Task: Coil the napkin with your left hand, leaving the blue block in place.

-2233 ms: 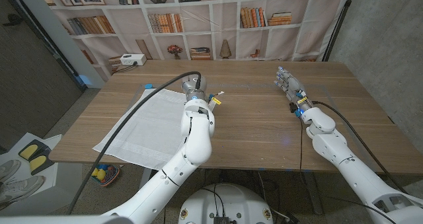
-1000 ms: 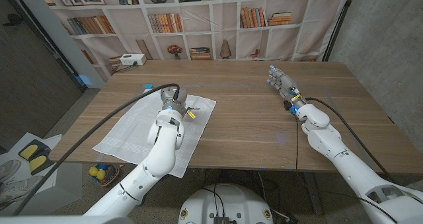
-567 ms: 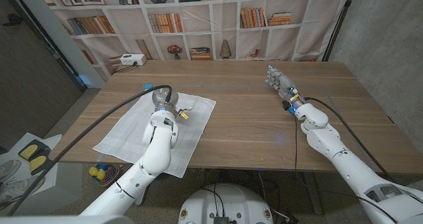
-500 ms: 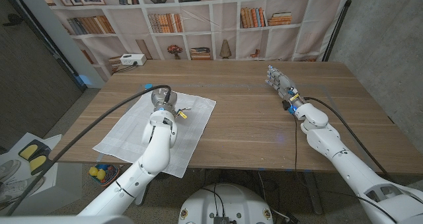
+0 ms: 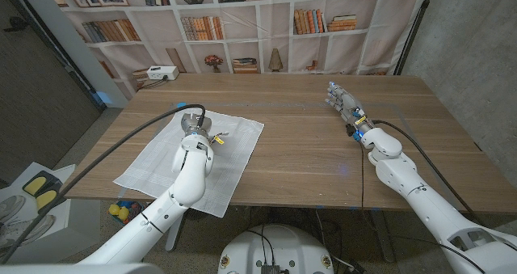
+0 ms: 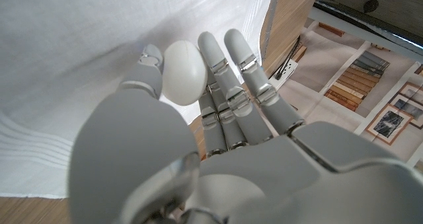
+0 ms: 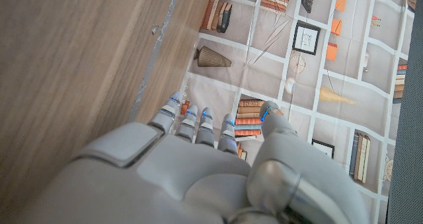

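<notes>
Spread flat on the left half of the wooden table (image 5: 307,157): a white napkin (image 5: 161,165), thin woven cloth with fine raised stripes along its borders, roughly rectangular. Long axis running from the near-left table edge toward the far right, with the near corner hanging slightly past the edge. No writing legible on it.

Over the napkin's far part: the left hand (image 5: 194,125), smooth grey-white plastic with rounded segments, at the end of a glossy white arm trailing a black cable. In the left wrist view, fingers (image 6: 234,59) straight and close together, reaching toward the cloth, thumb tip beside them, a white egg-shaped object held between thumb and fingers; contact with the cloth impossible to judge.

Well apart on the right half, farther back: the right hand (image 5: 343,98), standing over bare wood grain, fingers extended and slightly apart, holding nothing.

Beyond the far table edge: a printed bookshelf backdrop (image 5: 242,23), no titles readable.
</notes>
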`<state>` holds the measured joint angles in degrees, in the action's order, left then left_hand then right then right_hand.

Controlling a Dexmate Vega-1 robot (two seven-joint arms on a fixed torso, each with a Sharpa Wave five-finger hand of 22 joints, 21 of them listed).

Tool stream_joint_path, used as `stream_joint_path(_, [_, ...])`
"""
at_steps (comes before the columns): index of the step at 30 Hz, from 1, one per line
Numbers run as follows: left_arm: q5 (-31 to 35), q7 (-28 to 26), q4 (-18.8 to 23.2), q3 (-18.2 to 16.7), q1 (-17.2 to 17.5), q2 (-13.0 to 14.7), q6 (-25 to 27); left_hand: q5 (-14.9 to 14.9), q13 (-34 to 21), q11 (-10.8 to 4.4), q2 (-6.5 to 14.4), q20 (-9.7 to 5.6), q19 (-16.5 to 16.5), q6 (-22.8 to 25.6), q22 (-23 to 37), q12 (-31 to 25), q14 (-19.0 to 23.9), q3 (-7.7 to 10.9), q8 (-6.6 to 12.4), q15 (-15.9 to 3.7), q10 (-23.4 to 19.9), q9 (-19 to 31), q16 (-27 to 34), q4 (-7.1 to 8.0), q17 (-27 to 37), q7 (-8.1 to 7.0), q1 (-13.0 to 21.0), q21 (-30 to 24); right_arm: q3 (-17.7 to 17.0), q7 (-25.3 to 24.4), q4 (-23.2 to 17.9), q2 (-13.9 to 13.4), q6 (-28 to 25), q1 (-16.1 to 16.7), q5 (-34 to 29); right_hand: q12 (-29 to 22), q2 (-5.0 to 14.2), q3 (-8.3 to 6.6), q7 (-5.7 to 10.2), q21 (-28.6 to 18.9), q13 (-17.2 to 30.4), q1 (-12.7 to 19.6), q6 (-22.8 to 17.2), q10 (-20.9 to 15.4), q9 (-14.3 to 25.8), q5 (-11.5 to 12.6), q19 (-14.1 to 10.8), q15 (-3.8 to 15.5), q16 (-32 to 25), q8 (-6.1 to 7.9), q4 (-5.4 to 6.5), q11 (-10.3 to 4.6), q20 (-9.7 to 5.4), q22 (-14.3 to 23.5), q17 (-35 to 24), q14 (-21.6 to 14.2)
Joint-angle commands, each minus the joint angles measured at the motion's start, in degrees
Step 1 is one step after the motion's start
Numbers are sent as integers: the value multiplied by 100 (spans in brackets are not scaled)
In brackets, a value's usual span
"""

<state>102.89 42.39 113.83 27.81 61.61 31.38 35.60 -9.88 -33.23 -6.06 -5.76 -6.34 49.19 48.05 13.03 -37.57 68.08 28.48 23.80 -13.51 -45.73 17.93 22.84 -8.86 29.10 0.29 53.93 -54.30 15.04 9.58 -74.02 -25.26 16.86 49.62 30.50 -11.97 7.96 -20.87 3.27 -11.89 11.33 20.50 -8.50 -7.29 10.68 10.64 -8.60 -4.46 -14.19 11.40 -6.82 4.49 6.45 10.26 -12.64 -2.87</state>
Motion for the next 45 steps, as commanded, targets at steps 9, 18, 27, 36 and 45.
stream_joint_path(9, [571,1068,-421,357,-460,-37,-49,-5,371,-354,1208,-244,-689,-464,-113,517,-424,-205,-349,15,-2,-116,-529,176,-112,-424,724,-188,-24,-86,-57,-24,-3,54,-16,12,18,-13,42,-4,12,10,-37,-42,11,3,-36,-2,18,-17,-35,-23,-13,13,-17,-50])
stream_joint_path(18, [919,1542,-463,473,-624,-74,-257,-12,787,-326,905,440,-2106,-1162,-258,1375,-1746,-529,-911,80,716,-442,-1127,317,-433,-795,-132,199,-28,-118,-64,-20,17,59,-26,15,16,-12,41,-4,13,10,-37,-41,12,3,-38,-12,19,-17,-38,-30,-9,13,-17,-56])
stream_joint_path(27, [1085,2052,-428,504,-764,-96,-536,-55,1021,-287,660,598,-2809,-1747,-279,1959,-2727,-802,-1239,143,1254,-598,-1227,432,-783,-914,-710,589,-22,-126,-40,-1,69,43,-40,17,15,-11,34,-6,13,7,-46,-44,12,3,-46,-27,17,-14,-38,-40,-1,14,-18,-69])
stream_joint_path(36, [1272,2290,-265,512,-788,-98,-641,-162,1132,-50,377,684,-3112,-2947,-277,2416,-3442,-1096,-1413,265,1848,-672,-1200,519,-1048,-867,-1186,904,-26,-155,-73,7,89,73,-37,19,14,-11,37,-12,14,9,-52,-43,12,3,-64,-24,10,-12,-41,-35,8,14,-18,-94])
stream_joint_path(45, [1453,1674,112,402,-477,-105,-393,-214,1143,118,431,1063,-3553,-3842,-270,2686,-4697,-1302,-1380,810,2950,-688,-1240,701,-1270,-796,-1636,1304,-26,-184,-145,-17,64,124,-36,19,13,-10,35,-12,15,7,-56,-49,12,3,-67,-30,5,-12,-42,-21,13,14,-19,-115])
